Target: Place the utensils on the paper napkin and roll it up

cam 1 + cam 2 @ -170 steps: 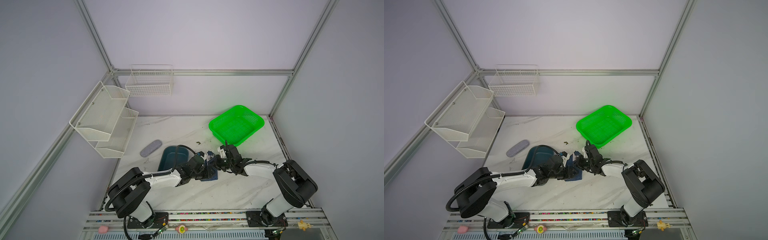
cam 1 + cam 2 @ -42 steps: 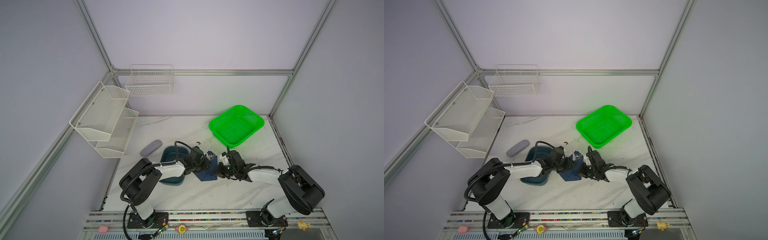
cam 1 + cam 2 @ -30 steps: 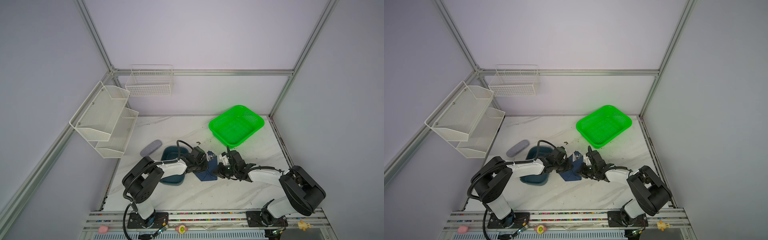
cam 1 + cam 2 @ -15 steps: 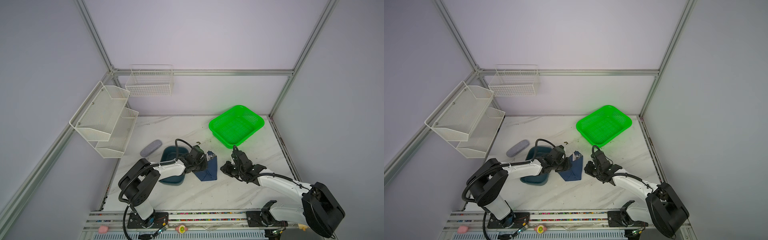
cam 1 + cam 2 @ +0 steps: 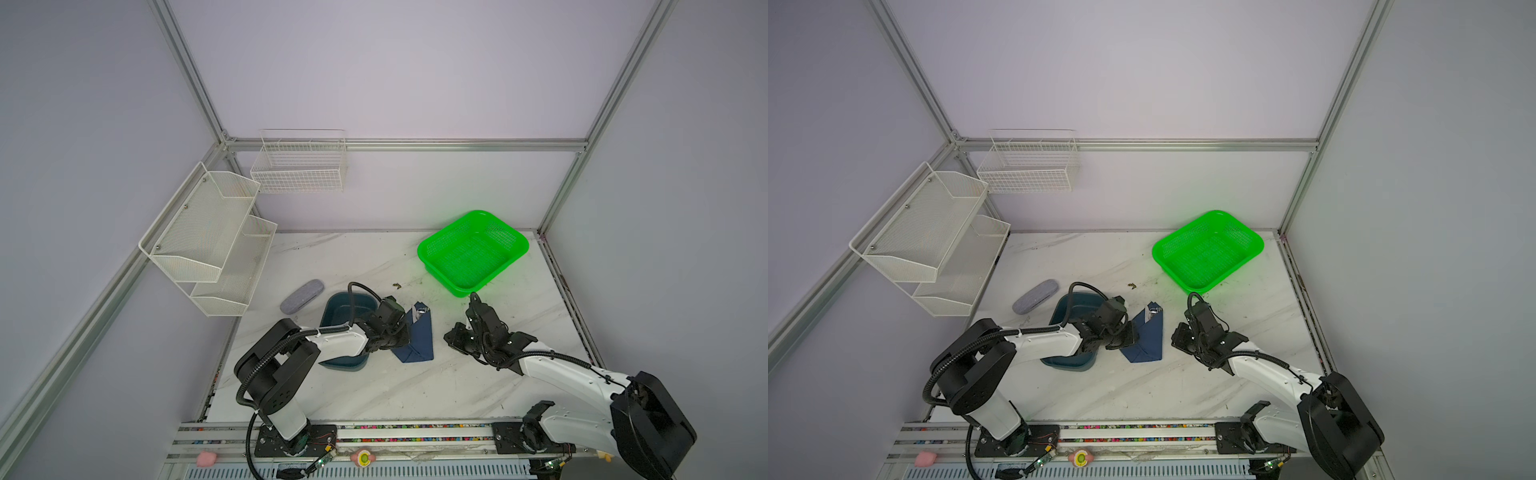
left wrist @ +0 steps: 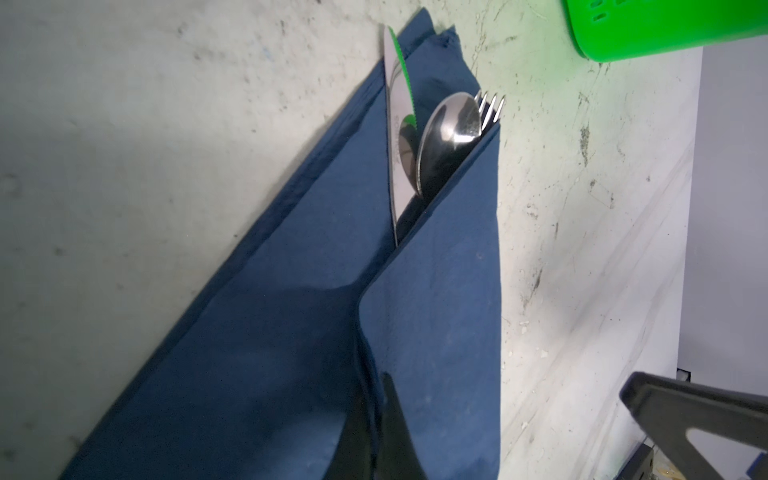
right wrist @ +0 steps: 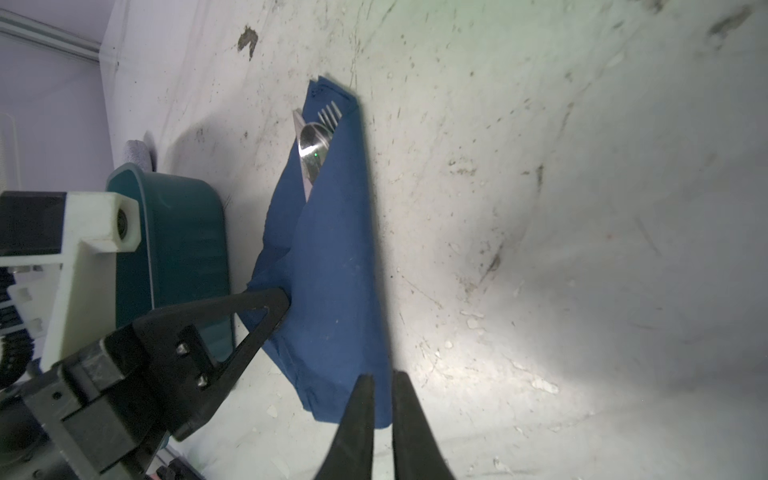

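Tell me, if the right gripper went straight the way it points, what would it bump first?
Probably the paper napkin: the right gripper points at its near folded end, just ahead. How far is hard to judge.

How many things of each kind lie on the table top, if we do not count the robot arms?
Utensils: 3 (knife, spoon, fork)
Blue napkin: 1
Green basket: 1
Teal tray: 1
Grey case: 1
Total: 7
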